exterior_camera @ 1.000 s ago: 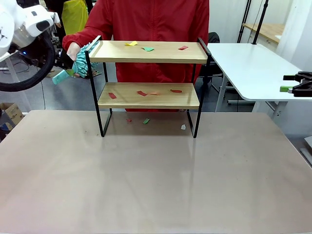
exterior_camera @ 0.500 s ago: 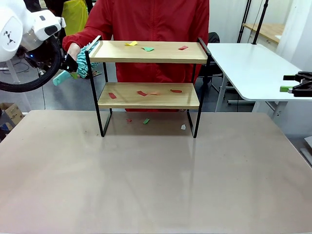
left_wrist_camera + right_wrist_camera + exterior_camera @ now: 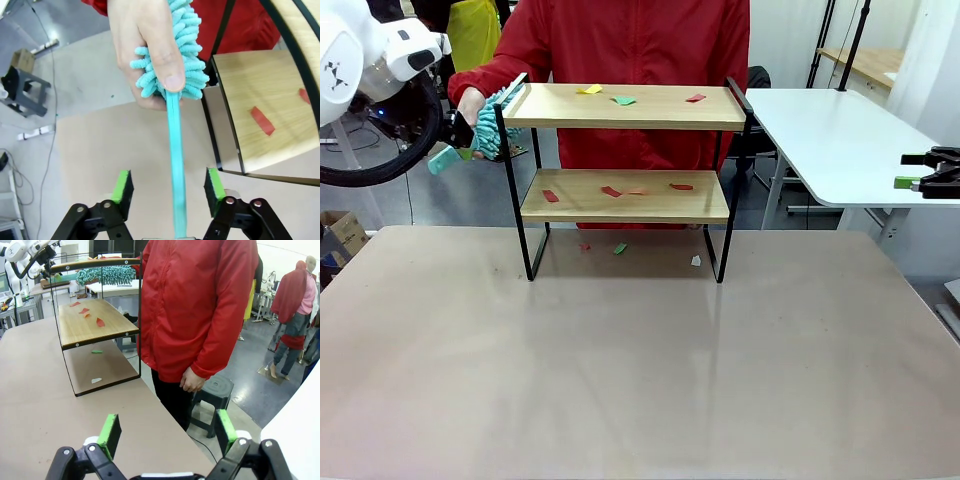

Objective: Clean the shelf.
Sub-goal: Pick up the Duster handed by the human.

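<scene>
Left tool (image 3: 169, 184): jaws apart, one green pad (image 3: 122, 186) on each side of the thin handle of the duster (image 3: 184, 60). Neither pad is seen touching the handle, and the tool grips nothing.
Duster: teal, with a fluffy head and a straight handle that runs down between the left tool's pads. The head is pinched in the person's hand.
Person's hand (image 3: 142, 40): thumb pressed over the fluffy head, just off the shelf's left end and level with the top board.
Shelf (image 3: 712, 206): upright at the middle of the counter's far edge, with two light wood boards on a thin black frame.
Top board (image 3: 650, 108): a yellow scrap (image 3: 590, 89), a green scrap (image 3: 623, 100) and a red scrap (image 3: 696, 98) lie apart along it.
Lower board (image 3: 580, 205): four reddish scraps (image 3: 611, 191) are spread in a row.
Counter (image 3: 640, 370): under the shelf lie a red bit (image 3: 584, 247), a green bit (image 3: 620, 248) and a white bit (image 3: 696, 261).
Person (image 3: 640, 40): in a red jacket, standing just beyond the counter's far edge, behind the shelf.
Right tool (image 3: 167, 432): jaws wide and holding nothing, off the counter's right edge and well apart from the shelf.
</scene>
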{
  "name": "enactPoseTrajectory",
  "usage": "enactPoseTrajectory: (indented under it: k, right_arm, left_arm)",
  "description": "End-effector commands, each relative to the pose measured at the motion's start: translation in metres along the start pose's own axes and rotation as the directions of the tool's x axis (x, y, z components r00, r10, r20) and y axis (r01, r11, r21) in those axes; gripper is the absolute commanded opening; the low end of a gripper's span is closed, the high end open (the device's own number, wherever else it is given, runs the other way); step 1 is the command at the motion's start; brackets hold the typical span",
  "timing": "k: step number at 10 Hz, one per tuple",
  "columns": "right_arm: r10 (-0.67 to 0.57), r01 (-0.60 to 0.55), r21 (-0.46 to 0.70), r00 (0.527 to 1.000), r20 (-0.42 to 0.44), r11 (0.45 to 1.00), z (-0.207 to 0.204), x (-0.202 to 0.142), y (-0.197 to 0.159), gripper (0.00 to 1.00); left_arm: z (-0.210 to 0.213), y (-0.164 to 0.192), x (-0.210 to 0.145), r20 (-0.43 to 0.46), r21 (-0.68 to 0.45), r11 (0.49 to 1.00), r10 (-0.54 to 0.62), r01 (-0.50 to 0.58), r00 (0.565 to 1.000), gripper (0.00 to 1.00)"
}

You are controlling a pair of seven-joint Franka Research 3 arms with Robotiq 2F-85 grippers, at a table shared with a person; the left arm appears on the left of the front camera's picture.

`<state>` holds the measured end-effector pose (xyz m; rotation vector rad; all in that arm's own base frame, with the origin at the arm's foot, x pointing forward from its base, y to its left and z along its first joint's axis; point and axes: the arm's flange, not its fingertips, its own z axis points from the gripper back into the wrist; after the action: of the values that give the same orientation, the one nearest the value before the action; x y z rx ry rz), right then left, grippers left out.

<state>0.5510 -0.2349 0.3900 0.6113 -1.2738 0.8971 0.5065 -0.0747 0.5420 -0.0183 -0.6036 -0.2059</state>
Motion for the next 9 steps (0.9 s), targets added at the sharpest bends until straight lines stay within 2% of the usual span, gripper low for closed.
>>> enactPoseTrajectory:
  k: [1, 3, 4, 5, 9]
  right_arm:
    - [0.002, -0.002, 0.004, 1.000, -0.001, 1.000, -0.0006, 0.0026, 0.0027, 1.00]
    - [0.002, -0.002, 0.004, 1.000, -0.001, 1.000, -0.0006, 0.0026, 0.0027, 1.00]
    - [0.002, -0.002, 0.004, 1.000, -0.001, 1.000, -0.0006, 0.0026, 0.0027, 1.00]
    - [0.002, -0.002, 0.004, 1.000, -0.001, 1.000, -0.0006, 0.0026, 0.0027, 1.00]
    - [0.002, -0.002, 0.004, 1.000, -0.001, 1.000, -0.0006, 0.0026, 0.0027, 1.00]
  left_arm:
    - [-0.0015, -0.0004, 0.0011, -0.023, 0.023, 1.000, 0.017, -0.017, 1.000, 0.00]
    - [0.0007, -0.0004, 0.0017, -0.017, 0.021, 1.000, 0.012, -0.011, 1.000, 0.00]
    - [0.0007, -0.0005, 0.0013, -0.014, 0.023, 1.000, 0.012, -0.011, 1.000, 0.06]
    - [-0.0002, -0.0002, 0.0014, -0.015, 0.027, 1.000, 0.014, -0.014, 1.000, 0.00]
    - [0.0019, 0.0016, 0.0024, 0.004, 0.064, 0.995, 0.070, -0.070, 0.998, 0.00]
